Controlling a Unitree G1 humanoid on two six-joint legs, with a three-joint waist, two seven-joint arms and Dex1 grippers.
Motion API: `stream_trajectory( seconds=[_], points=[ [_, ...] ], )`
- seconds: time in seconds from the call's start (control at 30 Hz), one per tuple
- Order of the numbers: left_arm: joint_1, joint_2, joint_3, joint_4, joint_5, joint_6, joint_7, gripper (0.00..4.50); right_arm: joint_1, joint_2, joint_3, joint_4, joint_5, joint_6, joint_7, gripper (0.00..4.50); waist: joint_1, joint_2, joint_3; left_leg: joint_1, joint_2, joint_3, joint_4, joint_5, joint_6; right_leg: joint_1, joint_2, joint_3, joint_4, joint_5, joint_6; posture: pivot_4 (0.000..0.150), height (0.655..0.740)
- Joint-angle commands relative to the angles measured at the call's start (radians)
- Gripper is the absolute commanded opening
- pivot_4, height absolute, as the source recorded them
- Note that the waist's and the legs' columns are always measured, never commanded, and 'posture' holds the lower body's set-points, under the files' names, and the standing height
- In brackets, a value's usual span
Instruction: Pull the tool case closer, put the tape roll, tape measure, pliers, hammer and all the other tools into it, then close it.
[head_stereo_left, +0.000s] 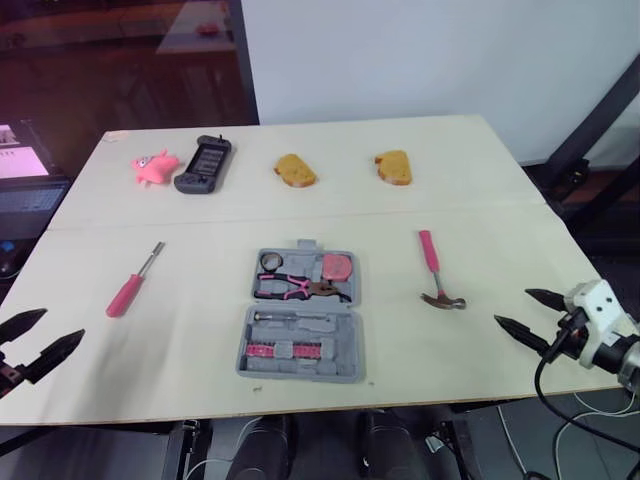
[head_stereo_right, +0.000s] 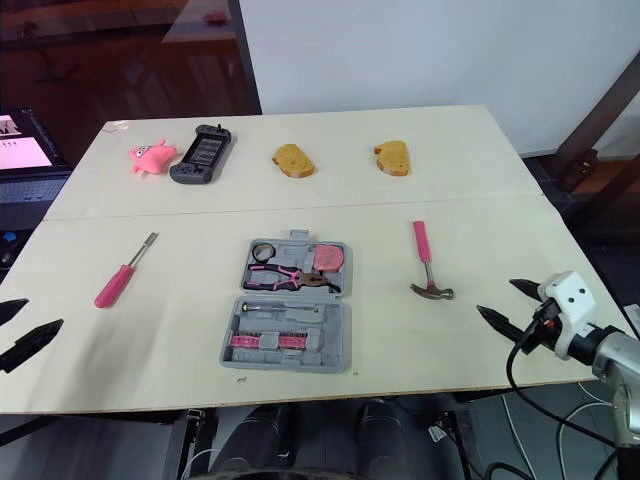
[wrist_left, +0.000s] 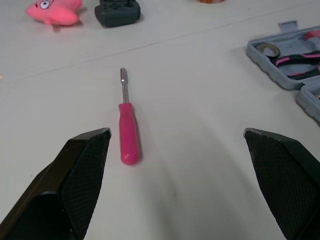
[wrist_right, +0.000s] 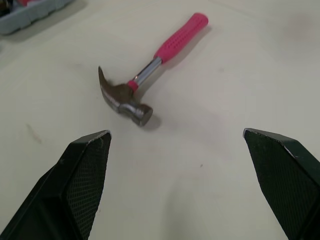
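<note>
Since the hammer (head_stereo_left: 433, 270) lies right of the open tool case (head_stereo_left: 300, 375) and the screwdriver (head_stereo_left: 135, 282) left of it, we should lower the spread, empty right gripper (head_stereo_left: 512, 307) across the hammer's pink handle, and the equally spread left gripper (head_stereo_left: 63, 324) across the screwdriver's.

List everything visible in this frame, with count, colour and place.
table: 1, light wood, under everything
tool case: 1, grey, open, centre front
pliers: 1, pink and black, in case's far half
tape measure: 1, pink, case's far half, right corner
tape roll: 1, black, case's far half, left corner
hammer: 1, pink handle, right of case
screwdriver: 1, pink handle, left of case
plush toy: 1, pink, far left
handheld game console: 1, dark grey, beside toy
bread slices: 2, yellow-brown, far side
left hand: 1, black, open, front left
right hand: 1, black, open, front right
</note>
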Motion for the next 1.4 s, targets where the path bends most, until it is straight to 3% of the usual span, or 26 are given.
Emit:
stream_trajectory(
  seconds=[0.03,0.2,0.4,0.6,0.8,1.07,1.27,1.4],
  points=[
    [-0.011,0.011,0.012,-0.028,-0.014,-0.006,0.0,4.5,-0.032,-0.033,-0.022,-0.053,0.034,0.029,-0.018,4.46,0.001,0.0,0.0,0.0,0.0,0.0,0.0,0.0,0.0,0.0,0.0,0.0,0.0,0.0,0.0,0.15,0.74],
    [-0.033,0.016,-0.032,-0.088,-0.01,0.016,-0.006,4.5,-0.045,-0.028,-0.007,-0.157,0.08,0.135,-0.039,4.46,0.002,0.0,0.0,0.0,0.0,0.0,0.0,0.0,0.0,0.0,0.0,0.0,0.0,0.0,0.0,0.15,0.74],
    [-0.066,0.036,-0.133,-0.289,-0.05,0.121,-0.034,4.5,-0.049,-0.043,0.006,-0.332,0.143,0.332,-0.086,4.46,0.003,0.0,0.0,-0.001,0.0,-0.001,0.001,0.0,0.0,0.0,0.0,0.0,0.0,0.0,0.0,0.15,0.74],
    [-0.193,0.083,-0.291,-0.44,-0.067,0.225,-0.067,4.5,-0.028,-0.089,0.025,-0.502,0.145,0.594,-0.21,4.46,0.009,0.0,0.0,-0.001,-0.001,-0.001,0.001,0.0,0.0,0.0,0.0,0.0,0.0,0.0,0.0,0.15,0.74],
    [-0.364,0.128,-0.446,-0.521,-0.086,0.328,-0.106,4.5,0.019,-0.081,-0.017,-0.692,0.195,0.737,-0.287,4.46,0.019,0.0,0.0,-0.002,0.0,0.0,0.002,0.0,0.0,-0.001,0.0,0.0,0.0,0.0,0.0,0.15,0.74],
    [-0.577,0.111,-0.599,-0.542,-0.098,0.427,-0.133,4.5,0.157,0.036,-0.098,-0.908,0.197,0.872,-0.472,4.46,0.023,0.0,0.001,-0.001,-0.001,-0.002,0.003,0.0,0.001,0.002,0.001,-0.001,0.0,0.0,0.002,0.15,0.74],
    [-0.61,0.104,-0.624,-0.532,-0.088,0.428,-0.145,4.5,0.166,0.08,-0.134,-0.968,0.28,0.994,-0.52,4.46,0.018,0.0,0.001,-0.001,-0.001,-0.002,0.003,0.0,0.001,0.002,0.001,-0.001,0.0,0.0,0.002,0.15,0.74],
    [-0.589,0.104,-0.612,-0.553,-0.089,0.428,-0.129,4.5,0.032,0.05,-0.092,-0.908,0.296,1.072,-0.564,4.46,0.017,-0.001,0.001,-0.001,-0.001,-0.002,0.003,0.0,0.001,0.002,0.001,-0.001,0.0,-0.001,0.002,0.15,0.74]
  ],
)
